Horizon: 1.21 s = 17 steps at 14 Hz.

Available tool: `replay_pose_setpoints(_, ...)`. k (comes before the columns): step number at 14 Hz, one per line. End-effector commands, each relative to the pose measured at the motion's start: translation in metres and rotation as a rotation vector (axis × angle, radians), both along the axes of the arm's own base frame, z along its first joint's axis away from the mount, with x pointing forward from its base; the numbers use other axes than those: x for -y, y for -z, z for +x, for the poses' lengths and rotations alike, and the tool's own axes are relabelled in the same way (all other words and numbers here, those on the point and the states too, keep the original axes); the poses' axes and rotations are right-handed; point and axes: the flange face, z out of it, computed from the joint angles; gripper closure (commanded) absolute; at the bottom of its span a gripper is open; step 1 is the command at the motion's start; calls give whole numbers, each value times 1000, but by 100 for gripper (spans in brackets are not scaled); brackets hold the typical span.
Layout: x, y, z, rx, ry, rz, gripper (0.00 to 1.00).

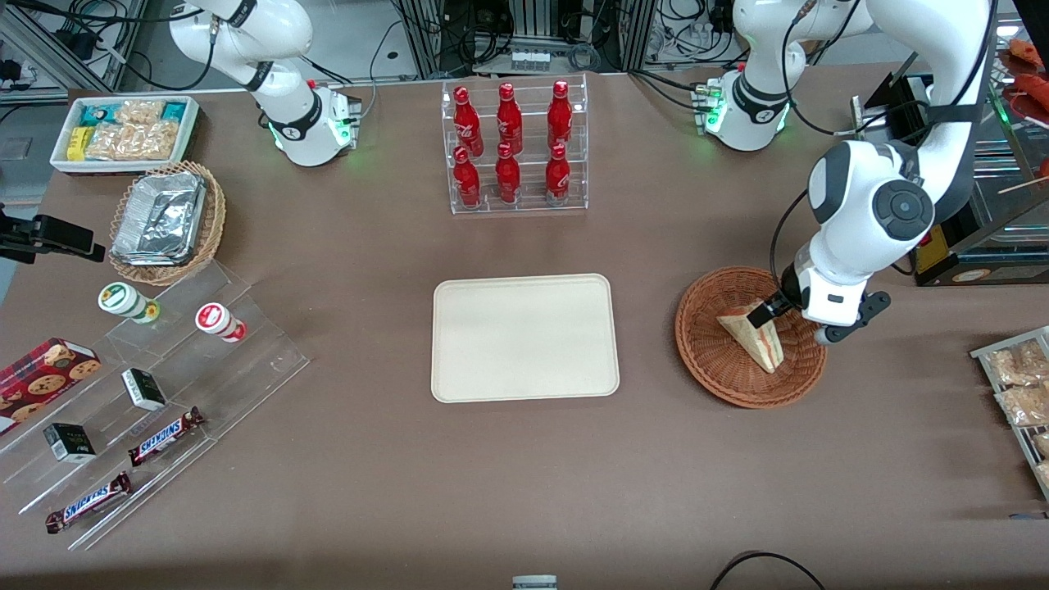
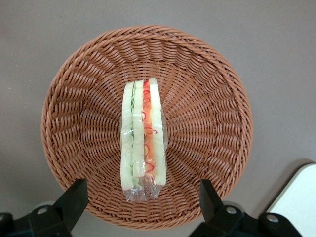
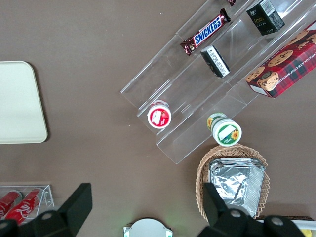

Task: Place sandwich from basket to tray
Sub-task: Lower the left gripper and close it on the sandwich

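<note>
The sandwich (image 1: 756, 331) is a wrapped pale tan wedge lying in the round reddish-brown wicker basket (image 1: 711, 360). In the left wrist view the sandwich (image 2: 142, 133) shows its red, orange and green filling edge, with the basket (image 2: 207, 113) around it. My left gripper (image 1: 795, 321) hovers over the middle of the basket, well above the sandwich. Its fingers (image 2: 74, 197) are spread wide apart, nothing between them. The cream-beige tray (image 1: 524, 338) lies flat in the middle of the table, beside the basket.
A clear rack of red bottles (image 1: 515, 147) stands farther from the front camera than the tray. A tan wicker basket with foil containers (image 1: 164, 220), a white snack box (image 1: 124, 131) and a clear stepped shelf with snacks (image 1: 156, 401) lie toward the parked arm's end. Snack packets (image 1: 1016, 385) lie at the working arm's end.
</note>
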Motion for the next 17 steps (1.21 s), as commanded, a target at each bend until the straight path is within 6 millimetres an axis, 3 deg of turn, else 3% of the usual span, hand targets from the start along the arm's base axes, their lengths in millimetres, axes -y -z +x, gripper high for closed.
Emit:
replay_pose_setpoints(1, 2, 15, -1, -4, -25, 5, 0)
replay_pose_setpoints(11, 6, 86, -5, -23, -73, -5, 0)
replay_pose_setpoints(12, 5, 87, -6, -26, -71, -4, 5)
replay_pose_setpoints(13, 4, 84, -7, -28, -70, -2, 42)
replay_pose_setpoints(14, 1, 79, -7, -29, -70, 0, 93)
replay_pose_setpoints(15, 0, 79, -8, -37, -62, 1, 100)
replay_pose_setpoints(17, -1, 80, -8, -44, -58, 2, 100)
